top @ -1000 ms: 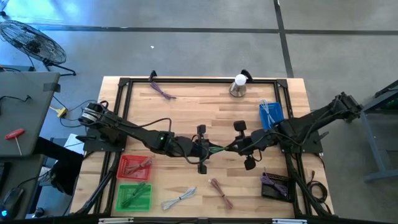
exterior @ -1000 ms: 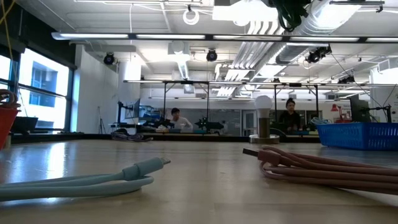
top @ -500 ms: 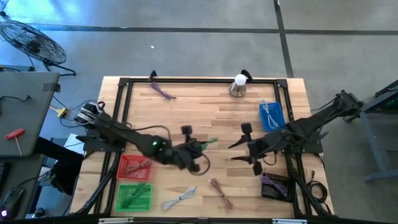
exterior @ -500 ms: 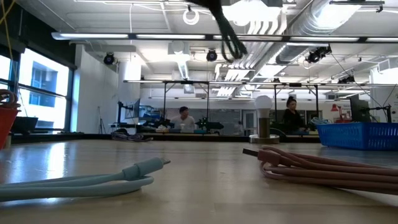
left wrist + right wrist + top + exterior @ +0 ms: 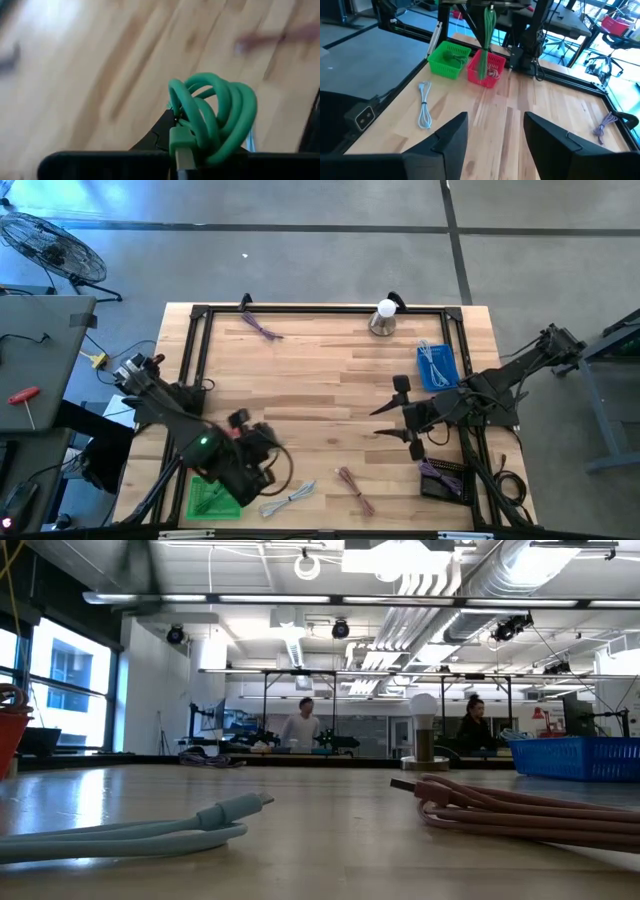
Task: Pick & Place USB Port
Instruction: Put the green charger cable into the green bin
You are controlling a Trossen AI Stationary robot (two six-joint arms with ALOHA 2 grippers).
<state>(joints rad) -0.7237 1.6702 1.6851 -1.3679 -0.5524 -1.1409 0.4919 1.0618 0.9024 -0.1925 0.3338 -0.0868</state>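
Left end effector (image 5: 262, 442): clamped on a coiled green cable (image 5: 212, 120), carried above the bench (image 5: 320, 370) near the green basket (image 5: 214, 496) and the red basket (image 5: 486, 68). Right end effector (image 5: 492, 131): fingers apart, empty, waiting over the bench's right half. Loose items: pale blue cable (image 5: 288, 498), pink cable (image 5: 353, 489). Handling note: centre the coil over the green basket, lower until it clears the rim, then release so no loop hangs outside.

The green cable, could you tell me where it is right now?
The green cable is coiled in the left gripper, which the high view puts at the table's front left, beside the red basket and green basket.
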